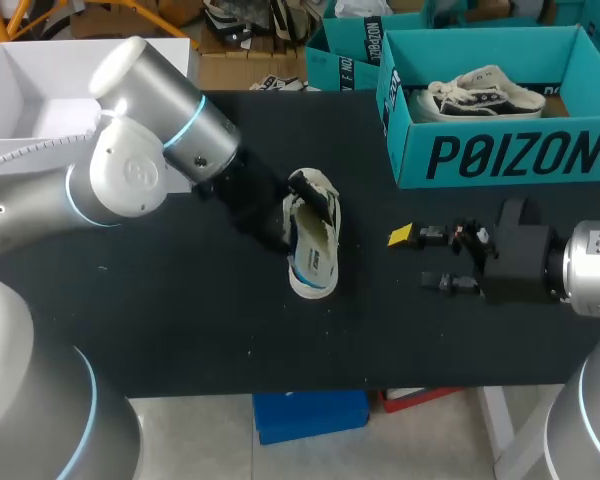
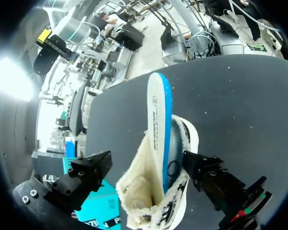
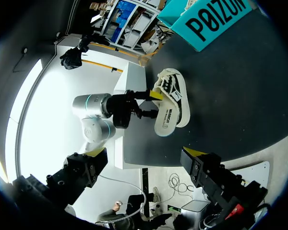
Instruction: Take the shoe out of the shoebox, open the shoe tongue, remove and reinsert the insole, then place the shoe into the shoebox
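A cream low-top shoe (image 1: 325,215) lies on the black table (image 1: 180,330) near the middle, opening toward my left arm. Its white insole (image 1: 312,262) with a blue edge sticks out of it. In the left wrist view the shoe (image 2: 182,139) and insole (image 2: 156,115) sit between the wide-apart fingers of my left gripper (image 2: 146,160), which is open and holds nothing. In the head view that gripper (image 1: 302,205) is at the shoe's toe end. My right gripper (image 1: 425,260) stands open to the right of the shoe, empty. The right wrist view shows the shoe (image 3: 170,103) ahead of it.
A teal shoebox (image 1: 500,150) stands at the back right with a second shoe (image 1: 480,95) inside. A white box (image 1: 40,90) is at the back left, behind my left arm. The table's front edge (image 1: 310,388) runs well below the shoe.
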`<move>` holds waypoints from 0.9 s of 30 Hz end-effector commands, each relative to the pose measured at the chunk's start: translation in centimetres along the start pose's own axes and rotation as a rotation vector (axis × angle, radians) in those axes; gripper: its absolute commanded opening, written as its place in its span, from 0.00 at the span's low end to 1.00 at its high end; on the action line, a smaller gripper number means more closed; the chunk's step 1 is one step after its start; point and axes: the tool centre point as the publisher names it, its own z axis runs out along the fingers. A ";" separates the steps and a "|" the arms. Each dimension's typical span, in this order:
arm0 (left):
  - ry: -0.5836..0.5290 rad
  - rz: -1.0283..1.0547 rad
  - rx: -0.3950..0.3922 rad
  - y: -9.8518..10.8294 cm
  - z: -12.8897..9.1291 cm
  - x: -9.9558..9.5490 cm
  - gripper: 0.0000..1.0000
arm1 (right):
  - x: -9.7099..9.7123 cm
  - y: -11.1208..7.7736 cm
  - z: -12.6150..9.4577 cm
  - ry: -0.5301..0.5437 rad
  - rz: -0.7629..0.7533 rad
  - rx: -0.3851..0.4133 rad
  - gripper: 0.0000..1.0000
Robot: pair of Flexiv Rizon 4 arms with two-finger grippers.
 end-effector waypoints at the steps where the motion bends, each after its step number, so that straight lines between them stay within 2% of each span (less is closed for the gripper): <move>1: 0.001 0.002 -0.004 -0.2 0.1 0.4 0.95 | 0.0 0.0 0.1 0.001 0.000 0.000 1.00; 3: 0.003 0.002 -0.002 -0.3 0.3 0.4 0.83 | 0.0 0.0 0.1 0.001 0.000 0.000 1.00; 6: 0.006 0.006 -0.010 -0.4 0.5 0.3 0.48 | 0.0 0.0 0.1 0.001 0.000 0.000 1.00; 11: 0.029 0.026 -0.056 -0.4 0.4 0.0 0.30 | 0.0 0.0 0.1 0.001 0.000 0.000 1.00; 21: 0.114 0.059 -0.165 0.0 -0.2 0.3 0.30 | 0.0 0.0 0.1 0.001 0.000 0.000 1.00; 24: 0.127 0.063 -0.172 0.1 -0.2 0.3 0.39 | 0.0 0.0 0.1 0.001 0.000 0.000 1.00; 27: 0.130 0.060 -0.173 0.2 0.0 0.4 0.42 | 0.0 0.0 0.1 0.001 0.000 0.000 1.00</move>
